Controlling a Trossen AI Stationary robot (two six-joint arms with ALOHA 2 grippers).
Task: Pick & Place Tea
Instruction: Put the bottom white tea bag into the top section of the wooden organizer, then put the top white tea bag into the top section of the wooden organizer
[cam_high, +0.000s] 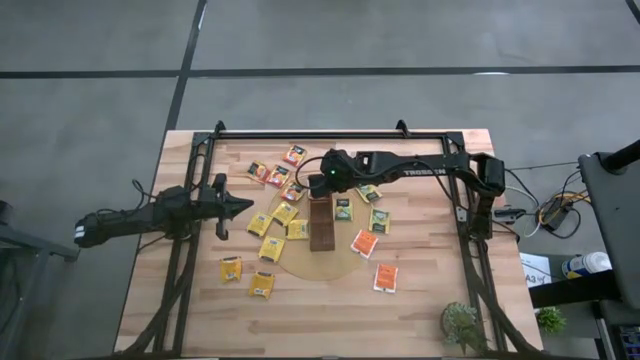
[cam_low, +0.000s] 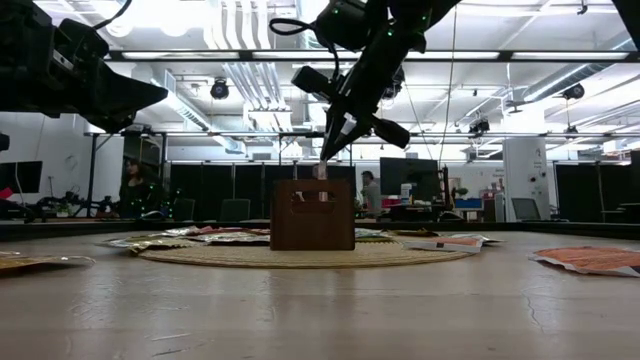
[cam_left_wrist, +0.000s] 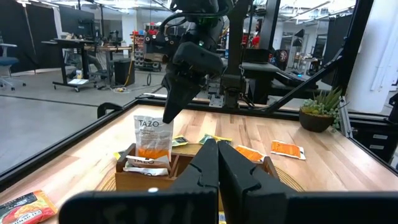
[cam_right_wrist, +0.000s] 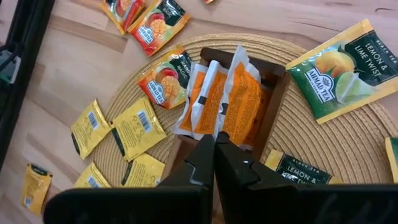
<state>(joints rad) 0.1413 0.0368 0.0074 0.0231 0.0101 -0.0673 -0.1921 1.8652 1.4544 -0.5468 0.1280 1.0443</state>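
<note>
Right gripper (cam_right_wrist: 214, 140) above tray (cam_high: 322, 225), jaws shut, empty. Orange sachets (cam_right_wrist: 224, 102) standing loose in tray end; rest scattered on counter (cam_high: 430, 300). Risk: descent knocking upright sachets out. Left gripper (cam_high: 243, 207) idle, jaws shut.

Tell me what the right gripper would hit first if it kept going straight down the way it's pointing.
Most likely the orange sachets standing in the brown tray: the shut right gripper points down just over their top edges, though the gap is hard to judge.

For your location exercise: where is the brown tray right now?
High view: the brown tray sits mid-table on the round mat, beneath the right claw.
</note>
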